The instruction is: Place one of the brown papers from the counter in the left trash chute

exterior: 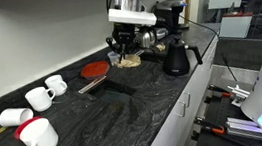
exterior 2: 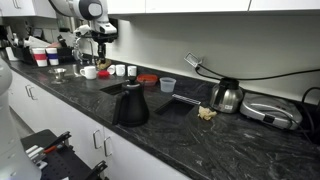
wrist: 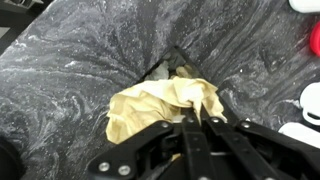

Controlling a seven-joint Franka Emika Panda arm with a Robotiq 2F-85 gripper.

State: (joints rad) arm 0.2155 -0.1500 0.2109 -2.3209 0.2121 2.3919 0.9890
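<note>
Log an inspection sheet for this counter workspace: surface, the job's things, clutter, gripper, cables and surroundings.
Surface: dark speckled stone counter with dark rectangular openings cut into it.
Job's things: crumpled brown paper at the fingertips in the wrist view. A second crumpled brown paper lies beside the silver kettle.
Clutter: white mugs, flat red round object, black kettle, clear plastic cup.
Gripper: Robotiq gripper looks shut on the paper's edge.
Cables: black cable along the back wall.
Surroundings: black coffee machine at the far end, white cabinets below the counter.
</note>
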